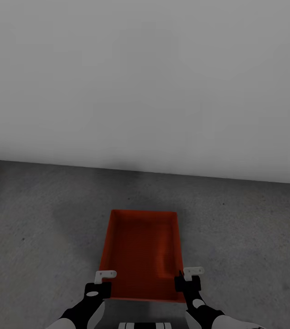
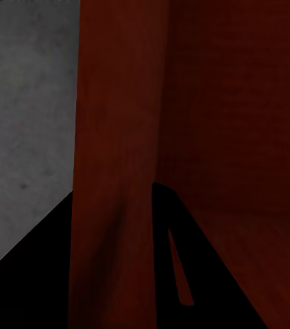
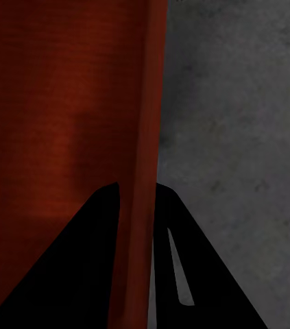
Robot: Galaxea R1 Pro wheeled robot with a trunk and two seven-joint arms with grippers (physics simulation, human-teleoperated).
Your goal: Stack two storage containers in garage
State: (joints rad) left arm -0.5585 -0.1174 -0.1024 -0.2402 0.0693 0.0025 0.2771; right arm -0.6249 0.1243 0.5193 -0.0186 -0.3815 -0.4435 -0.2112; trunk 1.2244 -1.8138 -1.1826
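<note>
Presently one storage container (image 1: 140, 253) sits or hangs low over the grey concrete floor (image 1: 40, 219), centred ahead of the robot, long axis running near-to-far toward the pale wall (image 1: 145, 82). Left gripper (image 1: 100, 279) pinches the left long wall at the near end; right gripper (image 1: 188, 276) pinches the right wall likewise. Wrist views confirm: each wall runs between the fingers, jaws closed on it. Both arms equally near. Contact w/ floor: cannot tell. Judgement: lowering or release is symmetrical.

Orange-red open-top storage container (image 1: 140, 253), empty, upright, over dark grey concrete floor (image 1: 35, 219), possibly lifted, near wall
</note>
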